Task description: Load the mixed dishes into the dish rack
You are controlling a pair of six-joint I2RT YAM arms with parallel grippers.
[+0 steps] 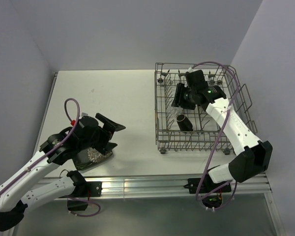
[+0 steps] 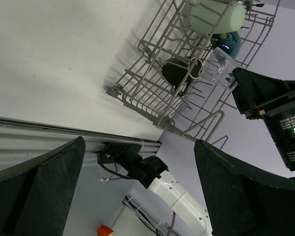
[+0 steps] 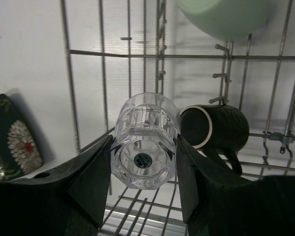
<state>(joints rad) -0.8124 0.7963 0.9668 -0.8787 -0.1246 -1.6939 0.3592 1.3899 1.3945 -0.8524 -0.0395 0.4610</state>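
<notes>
Right wrist view: the right gripper (image 3: 143, 152) has its fingers (image 3: 88, 182) pressed on both sides of the small clear glass (image 3: 146, 128), which is held on its side above the dish rack (image 3: 137, 53). The top view shows this glass faintly, just below the fingertips. In the rack are the dark handled mug (image 3: 219, 128), lying on its side, and the pale green cup (image 3: 226, 17). Left wrist view: the fingers (image 2: 39, 191) of the left gripper (image 2: 137, 147) stand wide apart with nothing between them. Only the top view shows this gripper over the square black floral plate (image 1: 94, 156), which is on the table (image 1: 118, 93), well apart from the rack.
</notes>
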